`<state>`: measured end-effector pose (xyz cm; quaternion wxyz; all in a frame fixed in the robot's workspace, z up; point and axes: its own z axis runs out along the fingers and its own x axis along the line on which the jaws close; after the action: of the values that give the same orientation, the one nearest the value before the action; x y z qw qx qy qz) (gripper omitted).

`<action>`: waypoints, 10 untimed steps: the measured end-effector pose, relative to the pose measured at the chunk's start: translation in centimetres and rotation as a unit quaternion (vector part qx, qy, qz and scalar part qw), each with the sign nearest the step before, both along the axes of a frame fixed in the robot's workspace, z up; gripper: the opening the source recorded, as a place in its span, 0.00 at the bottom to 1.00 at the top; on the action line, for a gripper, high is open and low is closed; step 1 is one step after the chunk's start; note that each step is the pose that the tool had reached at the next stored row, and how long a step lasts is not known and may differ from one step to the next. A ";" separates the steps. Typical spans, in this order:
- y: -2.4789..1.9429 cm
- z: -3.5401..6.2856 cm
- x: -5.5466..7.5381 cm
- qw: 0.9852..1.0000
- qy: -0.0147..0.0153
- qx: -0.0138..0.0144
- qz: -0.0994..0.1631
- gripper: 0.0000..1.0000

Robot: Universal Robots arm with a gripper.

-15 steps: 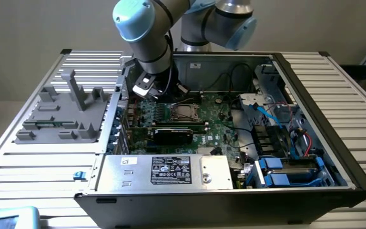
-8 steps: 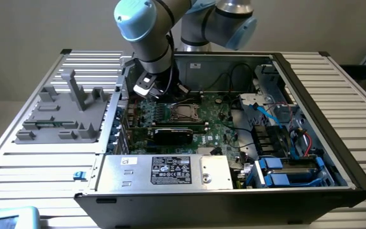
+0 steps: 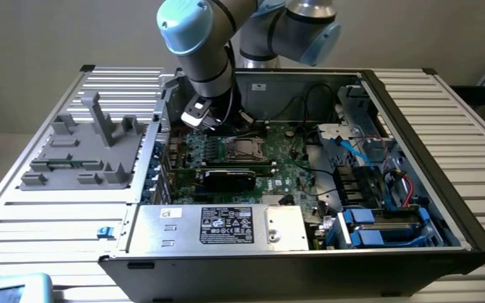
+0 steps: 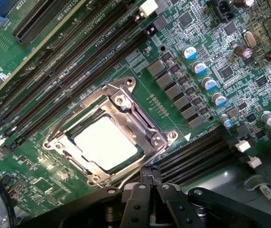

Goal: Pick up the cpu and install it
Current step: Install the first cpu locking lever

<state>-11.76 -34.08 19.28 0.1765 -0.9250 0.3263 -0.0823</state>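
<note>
The cpu (image 4: 108, 142) lies flat inside the motherboard socket, its pale silver top framed by the metal socket bracket (image 4: 126, 102). In the exterior view the socket with the cpu (image 3: 244, 149) sits in the middle of the green motherboard inside the open computer case. My gripper (image 4: 150, 183) is shut, its black fingers together with nothing between them, hovering just beside the socket's edge. The arm reaches down into the case from the back, and the gripper (image 3: 235, 126) hangs a little above and behind the socket.
A black graphics card (image 3: 228, 177) lies in front of the socket, and the silver power supply (image 3: 225, 225) lies nearer still. Long black memory slots (image 4: 78, 66) run beside the socket. A grey parts holder (image 3: 83, 151) stands outside the case at the exterior view's left. Cables and blue drive bays (image 3: 377, 227) fill the right.
</note>
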 end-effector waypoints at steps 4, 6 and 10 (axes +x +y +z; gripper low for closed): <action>-0.01 0.00 0.3 1.000 0.000 0.000 0.000 0.11; -0.02 0.00 0.4 1.000 0.000 0.000 0.000 0.11; -0.01 0.10 0.4 1.000 0.001 0.000 0.000 0.11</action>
<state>-11.38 -34.09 19.38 0.1763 -0.9250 0.3264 -0.0817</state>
